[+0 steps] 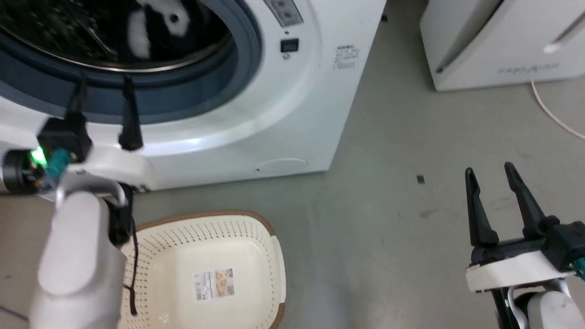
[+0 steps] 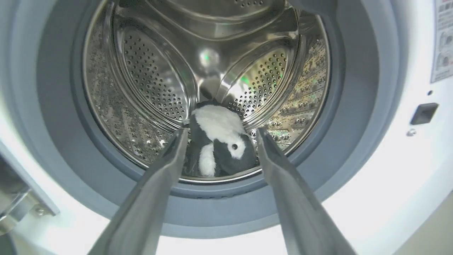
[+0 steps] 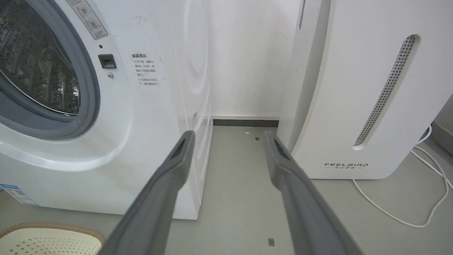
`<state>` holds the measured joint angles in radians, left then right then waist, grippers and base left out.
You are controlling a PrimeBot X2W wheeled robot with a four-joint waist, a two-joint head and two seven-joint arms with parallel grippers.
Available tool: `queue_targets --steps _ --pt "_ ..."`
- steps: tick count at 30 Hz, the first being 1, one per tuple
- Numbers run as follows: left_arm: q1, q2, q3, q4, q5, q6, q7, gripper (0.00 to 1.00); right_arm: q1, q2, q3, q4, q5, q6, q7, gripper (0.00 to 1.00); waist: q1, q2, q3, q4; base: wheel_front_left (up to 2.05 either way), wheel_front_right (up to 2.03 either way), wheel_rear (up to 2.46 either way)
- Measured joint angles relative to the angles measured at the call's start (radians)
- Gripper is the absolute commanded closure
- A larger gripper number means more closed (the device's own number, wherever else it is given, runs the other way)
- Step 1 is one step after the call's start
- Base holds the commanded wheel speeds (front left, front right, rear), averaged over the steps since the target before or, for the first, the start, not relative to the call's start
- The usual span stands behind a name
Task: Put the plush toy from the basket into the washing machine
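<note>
The black-and-white plush toy [image 2: 221,141] lies at the front bottom of the steel drum, inside the white washing machine [image 1: 292,109]; the head view catches it through the porthole [image 1: 157,25]. My left gripper [image 1: 103,82] stands open just outside the grey gasket, fingers pointing into the opening, nothing between them; in its wrist view the left gripper [image 2: 221,136] frames the toy from a distance. The cream basket [image 1: 205,269] sits on the floor below, with just a label sticker on its bottom. My right gripper [image 1: 491,176] hovers open over the floor at the right.
A white FEELBIRD appliance [image 3: 361,92] stands right of the washer, with a narrow floor gap between them. A white cable [image 3: 417,209] trails on the floor beside it. Grey floor [image 1: 388,219] spreads between basket and right arm.
</note>
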<state>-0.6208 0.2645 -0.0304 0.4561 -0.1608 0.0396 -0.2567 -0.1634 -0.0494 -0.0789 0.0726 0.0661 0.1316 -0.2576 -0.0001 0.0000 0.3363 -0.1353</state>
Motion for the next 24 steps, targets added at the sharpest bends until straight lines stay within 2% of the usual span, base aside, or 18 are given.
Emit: queue_targets --steps 7,13,24 --pt "0.161 -0.068 0.013 -0.11 0.054 0.0 -0.001 0.0 0.04 0.0 -0.009 -0.004 -0.007 0.0 0.0 0.0 0.0 0.0 -0.081 0.042 0.0 0.0 0.0" --pt "0.273 -0.116 0.02 -0.176 0.084 -0.021 -0.001 0.0 0.082 0.0 -0.028 -0.005 -0.017 0.0 0.0 0.0 -0.0001 0.0 -0.139 0.077 0.0 0.0 0.0" --pt "0.458 -0.168 0.035 -0.243 0.107 -0.035 -0.001 0.0 0.15 0.0 -0.034 -0.036 -0.02 0.0 0.0 0.0 -0.0001 0.0 -0.232 0.136 0.0 0.0 0.0"
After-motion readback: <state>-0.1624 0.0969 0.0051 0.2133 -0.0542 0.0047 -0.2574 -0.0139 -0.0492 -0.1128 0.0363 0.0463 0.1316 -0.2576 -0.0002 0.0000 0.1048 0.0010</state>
